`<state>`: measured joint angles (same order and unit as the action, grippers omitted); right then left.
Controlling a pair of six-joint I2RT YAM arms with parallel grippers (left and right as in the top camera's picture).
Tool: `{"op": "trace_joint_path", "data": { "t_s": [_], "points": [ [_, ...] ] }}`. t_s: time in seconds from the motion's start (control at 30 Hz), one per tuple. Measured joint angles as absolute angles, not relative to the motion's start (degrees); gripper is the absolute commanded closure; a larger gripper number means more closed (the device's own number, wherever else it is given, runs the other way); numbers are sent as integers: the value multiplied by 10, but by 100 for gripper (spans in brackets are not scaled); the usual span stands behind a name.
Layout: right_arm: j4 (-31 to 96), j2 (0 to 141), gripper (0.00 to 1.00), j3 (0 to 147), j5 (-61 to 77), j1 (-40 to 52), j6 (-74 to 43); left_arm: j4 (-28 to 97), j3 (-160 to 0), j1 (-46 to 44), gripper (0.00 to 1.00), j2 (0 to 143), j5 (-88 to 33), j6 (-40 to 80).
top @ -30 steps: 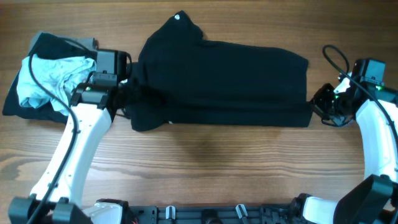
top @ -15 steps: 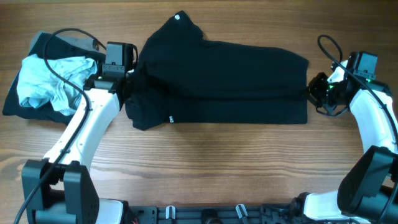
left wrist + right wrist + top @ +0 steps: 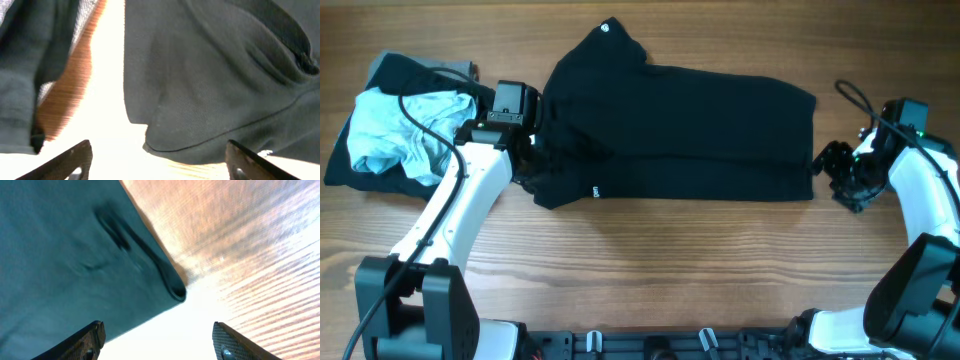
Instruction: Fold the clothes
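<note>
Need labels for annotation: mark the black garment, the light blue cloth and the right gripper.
black garment (image 3: pixel 700 125), overhead view, middle of its body
light blue cloth (image 3: pixel 380 135), overhead view, crumpled centre
right gripper (image 3: pixel 828 168), overhead view, between its fingertips

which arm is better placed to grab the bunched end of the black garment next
Left. The left tool, open, sits at the bunched end of the black garment, fabric edge just ahead. The right tool, also open, is off the opposite end.

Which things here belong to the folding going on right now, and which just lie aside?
In hand: black garment; left gripper and right gripper, jaws open.
Aside: crumpled light blue garment, lying on a dark garment.
</note>
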<state>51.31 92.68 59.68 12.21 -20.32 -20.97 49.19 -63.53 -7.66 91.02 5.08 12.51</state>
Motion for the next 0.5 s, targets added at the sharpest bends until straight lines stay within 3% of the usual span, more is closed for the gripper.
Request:
{"op": "trace_joint_path", "data": {
  "t_s": [0.13,0.17,0.23,0.3,0.33,0.37,0.4,0.5],
  "points": [
    [420,927,28,507,163,-203,-191,447,-583,-77,27,912,20,126],
    [384,928,28,485,183,-203,-187,427,-565,-77,34,912,13,126],
    [313,928,40,452,219,-203,-182,390,-533,-77,49,913,-6,124],
    [265,927,76,437,246,-203,-180,364,-517,-77,69,914,-18,124],
    [258,927,89,432,254,-203,-177,359,-514,-77,83,914,-20,128],
    [258,927,96,428,258,-203,-176,355,-511,-77,91,914,-24,129],
    [261,927,96,422,263,-203,-177,352,-509,-77,96,914,-27,127],
    [299,927,96,425,254,-206,-184,352,-509,-77,96,914,-31,126]
  ]
}}
